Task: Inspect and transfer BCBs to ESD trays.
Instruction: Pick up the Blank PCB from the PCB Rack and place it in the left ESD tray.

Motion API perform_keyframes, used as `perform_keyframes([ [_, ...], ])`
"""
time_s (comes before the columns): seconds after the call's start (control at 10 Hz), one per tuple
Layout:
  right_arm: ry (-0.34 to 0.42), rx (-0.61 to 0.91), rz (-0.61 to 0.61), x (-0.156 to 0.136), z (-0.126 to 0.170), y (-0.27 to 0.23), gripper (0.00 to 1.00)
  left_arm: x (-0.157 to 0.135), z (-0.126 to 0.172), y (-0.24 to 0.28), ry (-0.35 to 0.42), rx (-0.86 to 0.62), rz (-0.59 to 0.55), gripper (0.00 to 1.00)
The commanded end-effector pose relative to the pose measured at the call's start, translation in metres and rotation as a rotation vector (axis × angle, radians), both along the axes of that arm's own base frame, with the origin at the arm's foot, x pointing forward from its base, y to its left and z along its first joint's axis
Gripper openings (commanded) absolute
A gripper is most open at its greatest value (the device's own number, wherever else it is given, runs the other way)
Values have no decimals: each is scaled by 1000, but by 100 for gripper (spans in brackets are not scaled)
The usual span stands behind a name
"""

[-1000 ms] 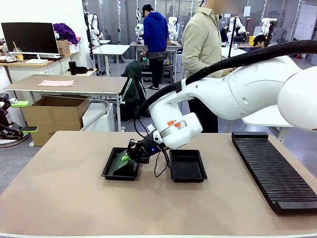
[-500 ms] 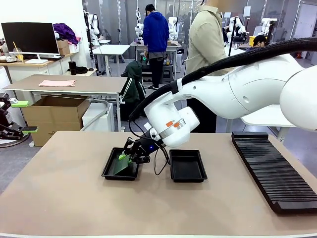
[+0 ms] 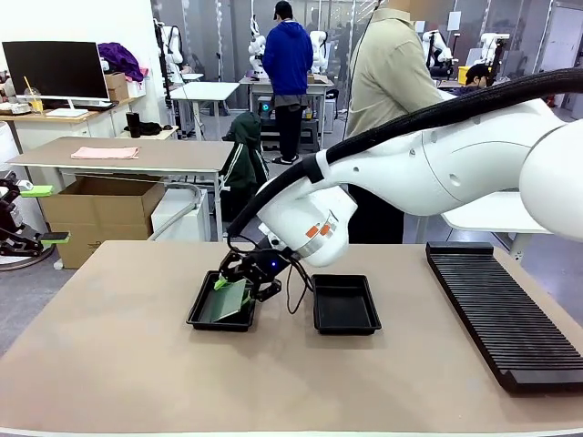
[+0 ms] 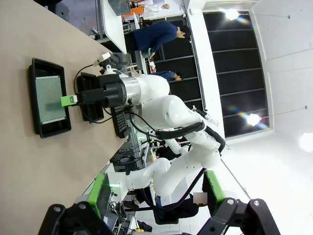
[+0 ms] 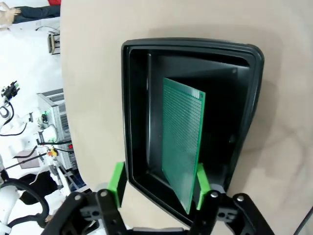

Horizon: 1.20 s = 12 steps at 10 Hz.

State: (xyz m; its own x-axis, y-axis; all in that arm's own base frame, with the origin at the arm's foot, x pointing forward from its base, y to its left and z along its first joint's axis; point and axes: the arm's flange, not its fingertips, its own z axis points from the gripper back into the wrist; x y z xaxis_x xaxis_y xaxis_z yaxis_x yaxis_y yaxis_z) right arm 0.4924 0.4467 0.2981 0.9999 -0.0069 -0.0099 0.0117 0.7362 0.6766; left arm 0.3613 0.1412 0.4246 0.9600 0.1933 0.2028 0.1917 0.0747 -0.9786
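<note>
1. Opening its jaws over the past second, the right gripper (image 5: 159, 185) has let go of the BCB (image 5: 182, 142). The board was pinched and tilted up a moment ago; it now lies lower inside the black ESD tray (image 3: 202, 317) on the robot's left.
2. Its green pads (image 5: 117, 182) stand spread on either side of the board's near end. One is well clear of the board and the other is just beside its edge; whether that one touches cannot be told.
3. Well apart from the trays, the left gripper (image 4: 156, 196) hangs with its jaws spread wide, looking across the bench (image 3: 137, 364) at the loaded tray.
4. Just right of that tray and not touching it, the second ESD tray (image 3: 346, 326) sits with its floor bare.
5. Farther right, a long black slotted rack (image 3: 501, 314) lies along the bench's right side.
6. Beyond the bench, a person in a beige coat (image 3: 392, 82) stands at the far side.
</note>
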Motion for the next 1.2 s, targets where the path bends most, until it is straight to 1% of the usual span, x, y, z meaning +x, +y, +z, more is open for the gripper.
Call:
perform_keyframes([
  [0.0, 5, -92, 11, 5, 21, 15, 82, -1, 0, 0, 0, -1, 2, 100],
  [0.1, 5, -131, 20, 6, 28, 20, 86, -1, 0, 0, 0, -1, 2, 100],
  [0.2, 10, -175, 24, 8, 35, 25, 96, -1, 0, 0, 0, -1, 2, 100],
  [0.3, 15, -225, 28, 9, 41, 28, 100, -1, 0, 0, 0, -1, 2, 100],
  [0.6, 14, -369, 33, 12, 57, 37, 100, -1, 0, 0, 0, -1, 2, 100],
  [0.9, 9, -449, 20, 7, 75, 35, 100, -1, 0, 0, 0, -1, 2, 100],
  [1.1, 21, -504, -2, 5, 87, 30, 100, -1, 0, 0, 0, -1, 2, 100],
])
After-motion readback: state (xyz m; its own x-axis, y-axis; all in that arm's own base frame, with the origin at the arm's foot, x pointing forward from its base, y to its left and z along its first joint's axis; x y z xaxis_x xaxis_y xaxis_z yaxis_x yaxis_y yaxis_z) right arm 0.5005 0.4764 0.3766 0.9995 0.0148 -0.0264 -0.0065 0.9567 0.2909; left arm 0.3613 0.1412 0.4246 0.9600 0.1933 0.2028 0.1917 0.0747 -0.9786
